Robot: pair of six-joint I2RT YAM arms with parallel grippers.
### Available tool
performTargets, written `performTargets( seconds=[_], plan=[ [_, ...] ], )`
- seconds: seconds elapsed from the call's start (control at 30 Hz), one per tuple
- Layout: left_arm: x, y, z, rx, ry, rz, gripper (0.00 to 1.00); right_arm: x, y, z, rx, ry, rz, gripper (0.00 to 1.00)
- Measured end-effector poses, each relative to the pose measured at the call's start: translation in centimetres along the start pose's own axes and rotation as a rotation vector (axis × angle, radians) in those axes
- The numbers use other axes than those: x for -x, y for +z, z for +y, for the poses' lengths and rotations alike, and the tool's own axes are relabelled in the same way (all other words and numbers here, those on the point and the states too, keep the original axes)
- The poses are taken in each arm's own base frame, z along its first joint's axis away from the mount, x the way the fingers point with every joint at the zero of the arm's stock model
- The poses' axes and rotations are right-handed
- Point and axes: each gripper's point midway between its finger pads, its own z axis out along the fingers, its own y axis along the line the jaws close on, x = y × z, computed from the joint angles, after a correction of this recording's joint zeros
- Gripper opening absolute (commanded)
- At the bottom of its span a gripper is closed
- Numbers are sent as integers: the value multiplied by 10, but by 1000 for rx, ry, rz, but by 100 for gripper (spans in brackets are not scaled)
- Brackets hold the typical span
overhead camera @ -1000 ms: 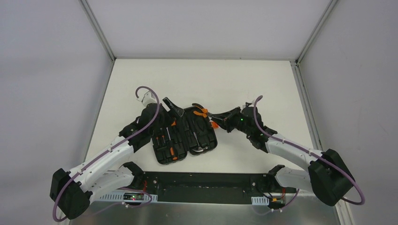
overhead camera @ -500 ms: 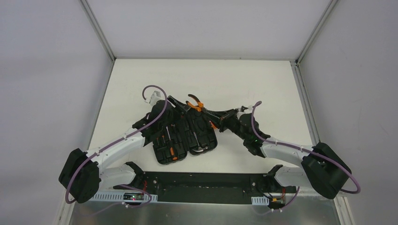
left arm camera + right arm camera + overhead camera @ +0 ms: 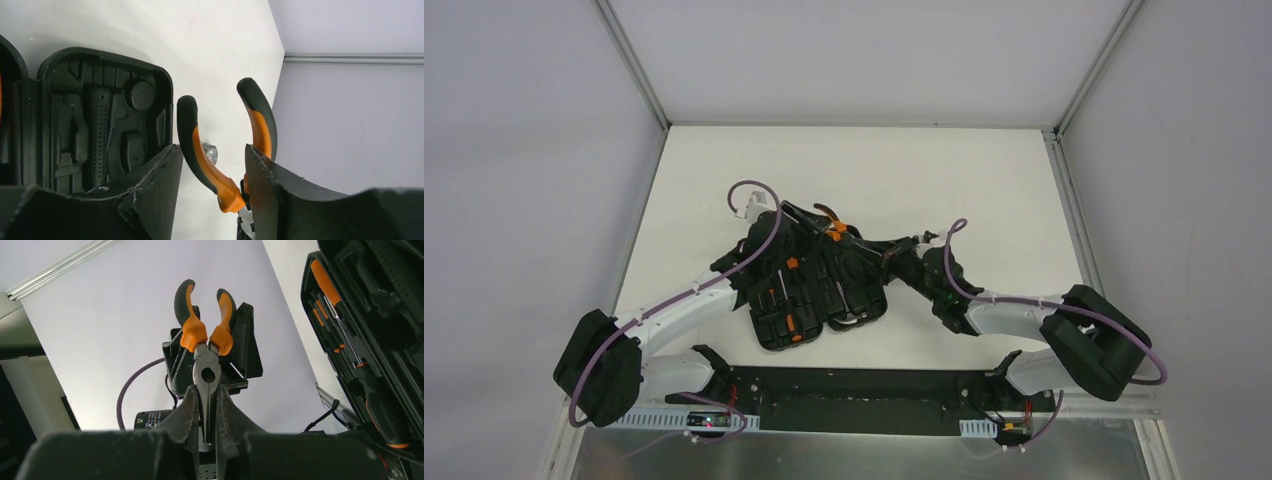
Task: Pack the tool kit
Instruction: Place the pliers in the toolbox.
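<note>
Case (image 3: 819,290): black, rounded-rectangular, hinged. It lies fully open and flat on the worktop (image 3: 944,170), moulded slots facing up. Screwdrivers (image 3: 334,315): orange-and-black, seated side by side in slots of the case's left half. Pliers (image 3: 205,340): orange-and-black handles, grey metal nose. They are raised off the worktop above the case's far edge, handles spread, nose clamped in the right claw (image 3: 205,412).

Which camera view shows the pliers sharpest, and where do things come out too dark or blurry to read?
Right wrist view: the pliers are sharp against a bright plain wall, while the bottom foreground is dark and soft. Left wrist view: their handles are clear and the case slots are readable. Top external view: even light and soft shadows, but the pliers are tiny and the black case loses detail.
</note>
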Motion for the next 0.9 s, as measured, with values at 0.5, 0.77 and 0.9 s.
performTargets(
  seconds=[0.5,0.77,0.9],
  plan=[
    [4,0,3,28,-84,-26,0,-3,-4,-7,28,-6,22,25],
    [2,6,15,70,-4,1,0,8,-24,-31,-58,-63,-10,42],
    [0,11,28,122,54,25,0,15,-40,-32,-88,-109,-45,46]
  ],
)
